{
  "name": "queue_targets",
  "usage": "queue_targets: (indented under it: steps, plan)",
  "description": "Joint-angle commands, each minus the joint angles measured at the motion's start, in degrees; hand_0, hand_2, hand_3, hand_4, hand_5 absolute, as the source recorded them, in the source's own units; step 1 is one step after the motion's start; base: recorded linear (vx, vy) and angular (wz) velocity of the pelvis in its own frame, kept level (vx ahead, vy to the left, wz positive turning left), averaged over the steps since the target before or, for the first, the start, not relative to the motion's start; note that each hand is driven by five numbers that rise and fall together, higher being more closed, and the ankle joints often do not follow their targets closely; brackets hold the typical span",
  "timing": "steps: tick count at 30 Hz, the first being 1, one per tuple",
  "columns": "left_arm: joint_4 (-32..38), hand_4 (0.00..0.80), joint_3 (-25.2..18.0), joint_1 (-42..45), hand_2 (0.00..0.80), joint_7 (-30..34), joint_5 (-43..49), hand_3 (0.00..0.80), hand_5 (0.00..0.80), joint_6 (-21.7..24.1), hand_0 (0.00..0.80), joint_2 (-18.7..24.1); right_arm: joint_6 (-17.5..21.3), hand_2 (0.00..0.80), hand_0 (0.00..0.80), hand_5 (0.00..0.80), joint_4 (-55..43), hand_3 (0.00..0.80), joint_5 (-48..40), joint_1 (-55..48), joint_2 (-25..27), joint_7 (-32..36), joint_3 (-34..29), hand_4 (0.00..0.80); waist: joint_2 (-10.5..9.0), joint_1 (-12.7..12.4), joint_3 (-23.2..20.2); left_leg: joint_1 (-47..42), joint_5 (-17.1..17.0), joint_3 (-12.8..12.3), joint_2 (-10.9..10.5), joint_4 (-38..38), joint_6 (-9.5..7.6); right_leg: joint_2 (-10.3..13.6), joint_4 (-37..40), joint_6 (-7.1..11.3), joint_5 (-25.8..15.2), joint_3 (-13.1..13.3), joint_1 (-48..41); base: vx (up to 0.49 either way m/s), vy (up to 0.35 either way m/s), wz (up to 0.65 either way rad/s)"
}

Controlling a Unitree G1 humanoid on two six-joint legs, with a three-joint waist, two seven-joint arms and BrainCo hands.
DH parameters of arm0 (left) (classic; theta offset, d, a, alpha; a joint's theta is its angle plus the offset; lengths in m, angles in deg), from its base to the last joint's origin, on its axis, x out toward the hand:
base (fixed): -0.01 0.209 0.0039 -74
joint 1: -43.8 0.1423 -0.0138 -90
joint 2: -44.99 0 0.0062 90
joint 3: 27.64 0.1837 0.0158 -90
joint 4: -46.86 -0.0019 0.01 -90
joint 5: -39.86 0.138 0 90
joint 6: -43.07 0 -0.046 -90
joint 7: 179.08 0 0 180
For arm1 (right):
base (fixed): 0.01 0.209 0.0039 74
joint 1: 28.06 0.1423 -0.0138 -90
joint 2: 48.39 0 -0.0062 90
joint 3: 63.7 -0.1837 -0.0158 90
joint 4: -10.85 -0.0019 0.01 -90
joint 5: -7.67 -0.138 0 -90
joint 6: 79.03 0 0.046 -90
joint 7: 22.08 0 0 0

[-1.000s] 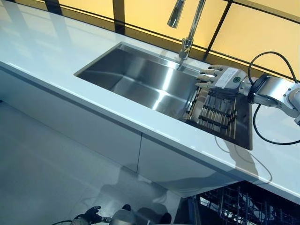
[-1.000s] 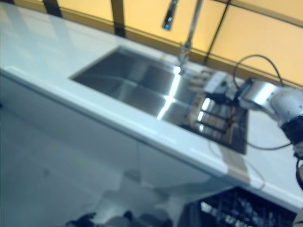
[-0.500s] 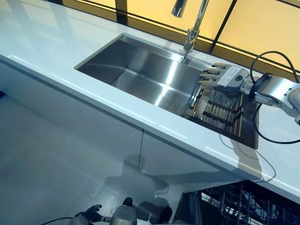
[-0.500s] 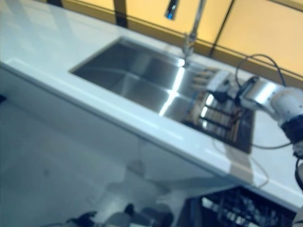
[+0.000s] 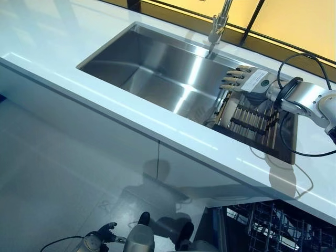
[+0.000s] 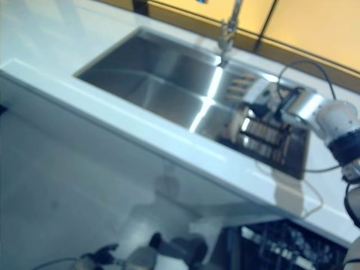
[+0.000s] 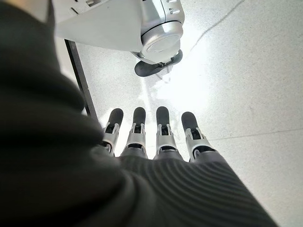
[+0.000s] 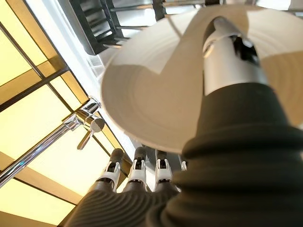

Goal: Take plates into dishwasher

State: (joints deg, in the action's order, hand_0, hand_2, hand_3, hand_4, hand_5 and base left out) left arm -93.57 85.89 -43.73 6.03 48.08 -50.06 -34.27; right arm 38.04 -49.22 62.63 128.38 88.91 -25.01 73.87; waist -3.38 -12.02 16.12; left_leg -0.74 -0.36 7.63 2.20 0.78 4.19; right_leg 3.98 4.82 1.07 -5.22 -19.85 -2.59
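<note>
A white plate [image 8: 156,90] stands on edge at the left end of the dark slatted dish rack [image 5: 254,123], which sits in the right part of the steel sink [image 5: 152,68]. My right hand [image 5: 245,81] hovers just above that plate [image 5: 227,114], fingers [image 8: 138,171] straight and open. In the right wrist view the thumb [image 8: 228,52] shows across the plate's face and the fingers past its rim; contact cannot be made out. My left hand [image 5: 100,240] hangs low near the floor, its fingers [image 7: 162,127] straight, holding nothing.
A tall faucet [image 5: 219,23] rises behind the sink, close to my right hand. The white counter [image 5: 105,100] runs along the front. Below it at the lower right is the open dishwasher's wire rack [image 5: 273,226]. Yellow panels [image 5: 294,21] back the counter.
The camera has tilted, shifting the whole scene upward. My right hand has come slightly forward and lower over the rack's left end. The left hand stays down.
</note>
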Motion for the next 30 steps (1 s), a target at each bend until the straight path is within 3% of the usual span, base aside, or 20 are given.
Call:
queue_targets:
  steps: [1,30]
  plan:
    - [1.6,0.000,2.3,0.2,0.000,0.1,1.0,0.000,0.000,1.1,0.000,2.6,-3.8,0.000,0.000,0.000,2.0,0.000,-2.5,8.4,-0.3,-2.8,4.2,0.000,-0.65,-1.0,-1.0,5.0,-3.5,-2.8,1.2,1.1,-0.24,-1.2,-7.2,1.14,6.3,2.0,0.4,-0.050,-0.028,-0.12]
    - [3.0,0.000,1.8,-0.2,0.000,0.9,2.3,0.000,0.000,1.3,0.000,3.9,-1.1,0.000,0.000,0.000,2.2,0.000,-4.8,9.3,0.1,-3.4,6.1,0.000,-0.76,-1.3,-0.2,5.8,-3.9,-3.3,1.0,0.5,0.01,-1.0,-6.1,1.62,5.2,2.1,1.1,-0.007,-0.003,-0.02]
